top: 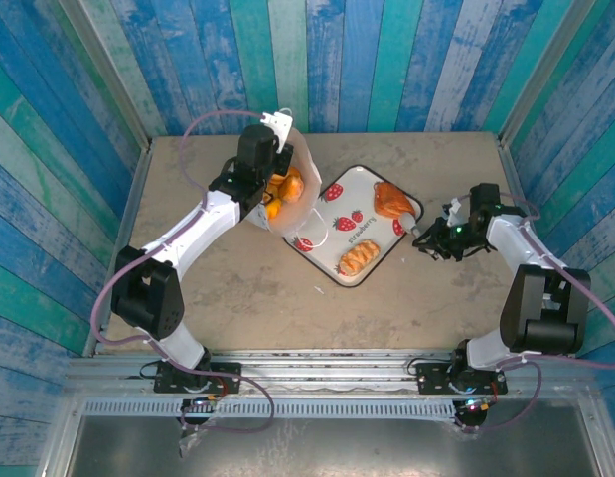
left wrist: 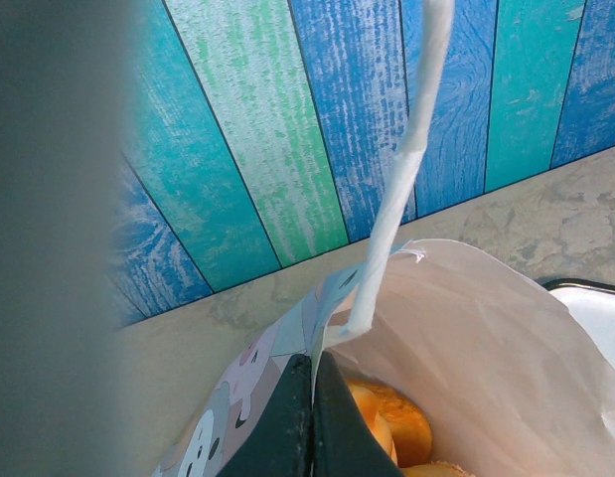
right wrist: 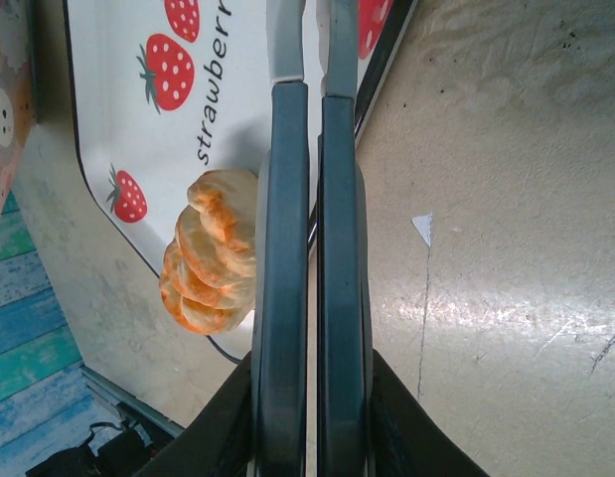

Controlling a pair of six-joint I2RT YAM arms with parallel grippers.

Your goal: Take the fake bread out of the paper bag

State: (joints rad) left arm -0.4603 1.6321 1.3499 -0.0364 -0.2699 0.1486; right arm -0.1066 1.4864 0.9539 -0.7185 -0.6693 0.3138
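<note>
The left gripper (left wrist: 312, 383) is pinched tight on the rim of the tall white paper bag (left wrist: 466, 338). Glossy orange fake bread (left wrist: 401, 432) sits inside, too bunched to count. The right gripper (right wrist: 312, 60) is closed on a pair of tongs at the edge of the white strawberry-print tray (right wrist: 118, 60). Two pastries lie there: a braided roll (right wrist: 213, 253) and a brown pastry (top: 391, 199). The tray's lettering reads "strawberry".

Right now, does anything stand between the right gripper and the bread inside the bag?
Yes: the strawberry tray, holding two pastries, lies between the right gripper and the paper bag, whose mouth looks open.
</note>
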